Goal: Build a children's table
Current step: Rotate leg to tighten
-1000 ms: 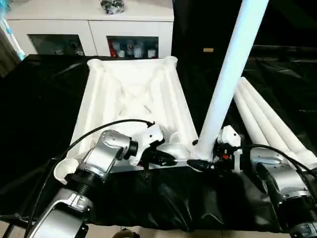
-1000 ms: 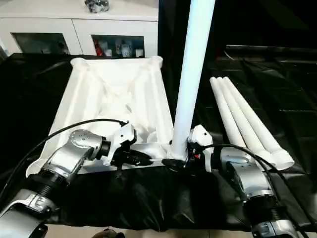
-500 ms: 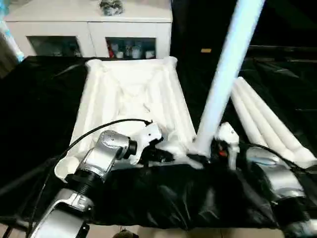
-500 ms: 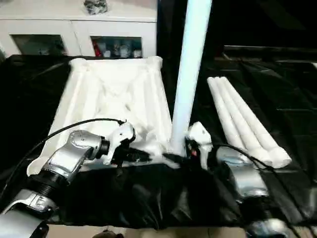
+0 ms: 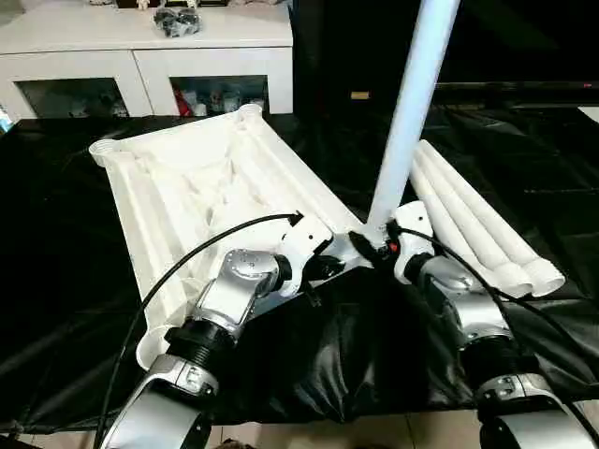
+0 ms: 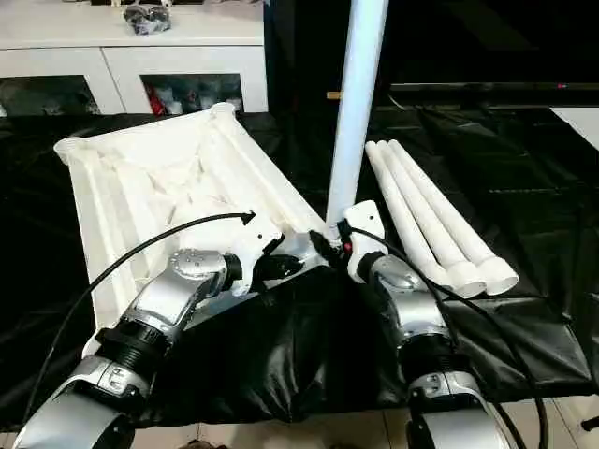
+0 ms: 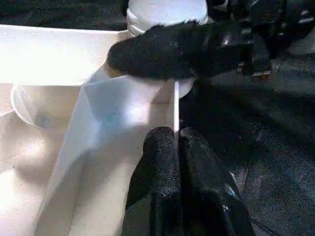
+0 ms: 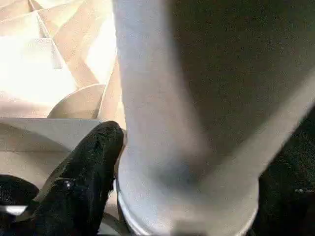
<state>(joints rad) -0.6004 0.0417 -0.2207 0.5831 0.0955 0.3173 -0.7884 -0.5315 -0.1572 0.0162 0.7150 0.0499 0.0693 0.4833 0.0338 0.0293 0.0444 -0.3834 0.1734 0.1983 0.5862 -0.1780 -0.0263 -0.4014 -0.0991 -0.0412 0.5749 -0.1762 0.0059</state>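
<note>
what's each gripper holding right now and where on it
Left gripper pinches the tabletop's thin edge rib near the corner. Right gripper clasps the upright leg at its base.

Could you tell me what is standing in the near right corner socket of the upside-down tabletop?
One white leg stands upright in that corner of the tabletop, with the right gripper around its base. The socket is hidden.

Head pair looking down, wrist cameras pressed close

Both eye views are looking forward and down over the forearms, sharing the upside-down table top (image 5: pixel 206 178); each wrist camera is peering along its fingers very near, the left at the pinched tabletop rib, the right at the upright leg (image 8: pixel 187 123) base.
</note>
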